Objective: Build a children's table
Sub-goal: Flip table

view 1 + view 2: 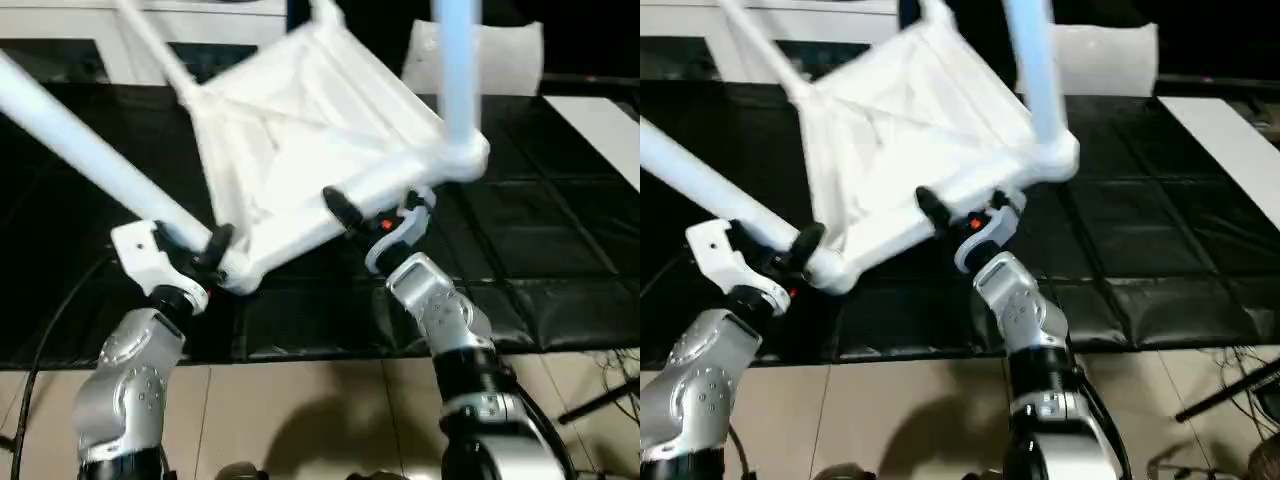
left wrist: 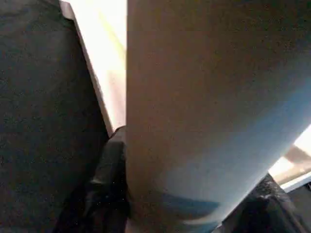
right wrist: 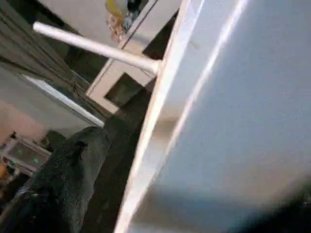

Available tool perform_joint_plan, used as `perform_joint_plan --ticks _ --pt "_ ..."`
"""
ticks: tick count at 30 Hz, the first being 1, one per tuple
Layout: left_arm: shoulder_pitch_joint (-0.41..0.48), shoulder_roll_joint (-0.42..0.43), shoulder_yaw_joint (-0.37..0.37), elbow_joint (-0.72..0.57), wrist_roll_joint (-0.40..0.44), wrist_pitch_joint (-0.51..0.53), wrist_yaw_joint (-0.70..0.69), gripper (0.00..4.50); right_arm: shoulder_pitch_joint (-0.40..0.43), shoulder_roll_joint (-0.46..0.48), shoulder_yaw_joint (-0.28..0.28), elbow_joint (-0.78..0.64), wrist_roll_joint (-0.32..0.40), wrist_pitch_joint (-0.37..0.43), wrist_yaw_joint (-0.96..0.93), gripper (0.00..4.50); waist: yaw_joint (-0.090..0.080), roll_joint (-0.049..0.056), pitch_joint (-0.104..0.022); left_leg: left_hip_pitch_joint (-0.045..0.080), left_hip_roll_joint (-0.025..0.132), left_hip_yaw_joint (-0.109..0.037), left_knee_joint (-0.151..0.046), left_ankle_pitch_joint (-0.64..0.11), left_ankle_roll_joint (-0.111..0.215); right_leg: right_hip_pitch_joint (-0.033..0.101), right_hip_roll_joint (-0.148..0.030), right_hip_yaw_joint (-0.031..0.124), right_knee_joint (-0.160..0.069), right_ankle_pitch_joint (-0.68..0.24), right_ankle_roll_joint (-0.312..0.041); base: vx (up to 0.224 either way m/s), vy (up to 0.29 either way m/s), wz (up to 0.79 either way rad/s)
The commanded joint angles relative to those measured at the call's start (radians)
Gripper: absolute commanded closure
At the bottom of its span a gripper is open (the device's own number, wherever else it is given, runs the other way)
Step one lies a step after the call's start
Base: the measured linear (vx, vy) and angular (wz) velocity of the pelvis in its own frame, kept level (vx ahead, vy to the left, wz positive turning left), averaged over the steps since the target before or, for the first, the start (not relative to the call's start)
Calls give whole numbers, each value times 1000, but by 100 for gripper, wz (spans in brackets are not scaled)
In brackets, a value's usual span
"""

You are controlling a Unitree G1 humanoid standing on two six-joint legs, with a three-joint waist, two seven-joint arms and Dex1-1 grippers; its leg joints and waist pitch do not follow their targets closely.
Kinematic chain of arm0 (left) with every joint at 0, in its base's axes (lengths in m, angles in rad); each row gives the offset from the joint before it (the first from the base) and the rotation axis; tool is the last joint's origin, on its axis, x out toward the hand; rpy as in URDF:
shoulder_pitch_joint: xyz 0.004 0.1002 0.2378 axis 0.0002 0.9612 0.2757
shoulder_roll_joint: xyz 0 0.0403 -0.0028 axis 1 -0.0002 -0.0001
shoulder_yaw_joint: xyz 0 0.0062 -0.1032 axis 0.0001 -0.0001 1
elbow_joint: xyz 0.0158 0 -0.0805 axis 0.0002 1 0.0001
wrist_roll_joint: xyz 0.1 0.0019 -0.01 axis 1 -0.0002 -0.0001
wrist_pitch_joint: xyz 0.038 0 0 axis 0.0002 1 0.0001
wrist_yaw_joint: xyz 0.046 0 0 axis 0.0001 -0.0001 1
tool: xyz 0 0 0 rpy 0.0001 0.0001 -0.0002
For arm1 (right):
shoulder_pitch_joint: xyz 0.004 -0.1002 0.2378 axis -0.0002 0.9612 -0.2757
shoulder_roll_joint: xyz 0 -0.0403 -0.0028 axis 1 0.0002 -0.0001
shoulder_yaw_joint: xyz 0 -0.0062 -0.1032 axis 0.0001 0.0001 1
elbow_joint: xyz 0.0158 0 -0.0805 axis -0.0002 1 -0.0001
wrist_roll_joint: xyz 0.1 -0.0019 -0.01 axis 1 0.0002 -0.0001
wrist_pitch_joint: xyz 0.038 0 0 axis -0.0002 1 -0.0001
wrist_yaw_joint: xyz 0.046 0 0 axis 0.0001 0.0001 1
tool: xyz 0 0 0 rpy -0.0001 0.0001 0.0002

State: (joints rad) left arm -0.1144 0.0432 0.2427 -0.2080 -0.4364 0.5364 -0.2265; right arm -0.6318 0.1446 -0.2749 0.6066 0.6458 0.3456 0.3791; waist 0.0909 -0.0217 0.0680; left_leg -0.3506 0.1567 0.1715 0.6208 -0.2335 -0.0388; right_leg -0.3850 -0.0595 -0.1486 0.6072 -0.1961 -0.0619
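Observation:
The children's table (image 1: 300,130) is tilted up over the black mat, its ribbed underside facing me. Four white legs stand in its corner sockets: one (image 1: 80,150) runs up to the left, one (image 1: 458,70) rises at the right, and two thin ones sit at the back. My left gripper (image 1: 192,242) is shut on the left leg just above the near corner socket; the leg (image 2: 204,121) sits between its black fingers (image 2: 104,179). At the near rim, my right gripper (image 1: 372,215) is open across the edge, with one black finger (image 1: 342,208) on the underside.
A black padded mat (image 1: 520,250) covers the work surface, ending in tan floor (image 1: 320,410) near me. A white glass-door cabinet (image 1: 80,40) stands at the back left. A white sheet (image 1: 505,55) leans at the back right, and cables (image 1: 600,395) lie at the lower right.

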Motion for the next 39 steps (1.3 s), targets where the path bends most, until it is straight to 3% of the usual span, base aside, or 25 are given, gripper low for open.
perform_joint_plan --ticks 1,2,5,7,22,23,27,28,29,32,33,35,36,37,38,39 --pt "6 -28 -60 -22 -97 51 -68 248 -67 77 -39 38 31 -42 0 38 -3 2 -68 2 99 -30 -78 5 49 54 -132 103 -63 -105 -159 0 0 0" --pt "7 -27 -61 -23 -96 53 -69 248 -72 77 -44 47 34 -45 3 47 -6 1 -67 -3 99 -33 -81 -5 44 59 -132 102 -64 -126 -151 0 0 0" --pt "19 -23 -68 -40 -93 72 -68 248 -133 75 -95 151 69 -89 15 65 -9 -4 -66 0 97 -31 -81 -51 32 57 -133 101 -72 -206 -134 0 0 0" --pt "23 -19 -70 -44 -94 74 -68 248 -146 73 -100 173 79 -94 25 85 -8 -3 -63 -4 97 -32 -82 -53 34 58 -132 100 -78 -234 -119 0 0 0" --pt "12 10 -90 -33 -46 74 -66 248 -185 59 -90 264 47 -157 76 201 -15 7 -68 -2 97 -33 -78 -40 41 55 -127 96 -74 -201 -137 0 0 0" --pt "10 19 -98 -31 -31 76 -60 248 -191 56 -100 269 49 -169 62 223 -15 11 -69 -2 99 -34 -79 -39 41 55 -127 96 -73 -196 -138 0 0 0" --pt "5 28 -99 -24 -31 81 -68 248 -209 52 -123 284 57 -198 28 236 -16 11 -72 -1 99 -34 -78 -29 40 55 -126 96 -67 -160 -149 0 0 0" --pt "5 34 -98 -24 -33 80 -74 248 -215 49 -130 282 59 -209 16 239 -15 16 -71 -1 99 -34 -78 -30 39 54 -126 95 -66 -157 -152 0 0 0" --pt "5 35 -97 -24 -34 80 -75 213 -216 48 -131 281 59 -212 12 241 -16 14 -71 -1 98 -33 -77 -33 40 54 -126 96 -68 -156 -151 0 0 0" --pt "8 48 -91 -24 -31 72 -75 178 -225 43 -148 276 62 -233 -8 243 -16 14 -72 -1 99 -34 -77 -23 40 55 -126 96 -64 -139 -157 0 0 0" --pt "25 66 -88 -39 -43 77 -96 178 -235 28 -159 269 58 -256 -42 243 -18 22 -74 -1 98 -34 -75 -14 40 54 -123 95 -61 -108 -162 0 0 0" --pt "41 82 -90 -55 -51 89 -113 178 -241 16 -161 264 51 -271 -61 243 -21 20 -76 -4 97 -35 -74 3 47 58 -124 95 -53 -71 -175 0 0 0" --pt "56 95 -95 -68 -54 95 -127 178 -246 5 -165 263 44 -285 -84 243 -20 36 -76 -4 96 -36 -73 -1 47 56 -124 95 -52 -68 -179 0 0 0" --pt "84 111 -97 -89 -63 109 -139 178 -259 -15 -185 259 47 -312 -114 243 -27 25 -75 -5 97 -34 -74 -15 48 58 -122 94 -56 -72 -180 0 0 0" --pt "94 115 -96 -97 -69 113 -145 178 -263 -21 -192 257 51 -319 -123 243 -26 31 -76 -5 97 -36 -74 -17 44 61 -123 94 -53 -71 -183 0 0 0" --pt "107 120 -96 -105 -70 112 -149 178 -266 -29 -197 249 50 -327 -132 243 -33 28 -73 -10 95 -35 -75 -30 46 62 -123 94 -55 -87 -184 0 0 0"
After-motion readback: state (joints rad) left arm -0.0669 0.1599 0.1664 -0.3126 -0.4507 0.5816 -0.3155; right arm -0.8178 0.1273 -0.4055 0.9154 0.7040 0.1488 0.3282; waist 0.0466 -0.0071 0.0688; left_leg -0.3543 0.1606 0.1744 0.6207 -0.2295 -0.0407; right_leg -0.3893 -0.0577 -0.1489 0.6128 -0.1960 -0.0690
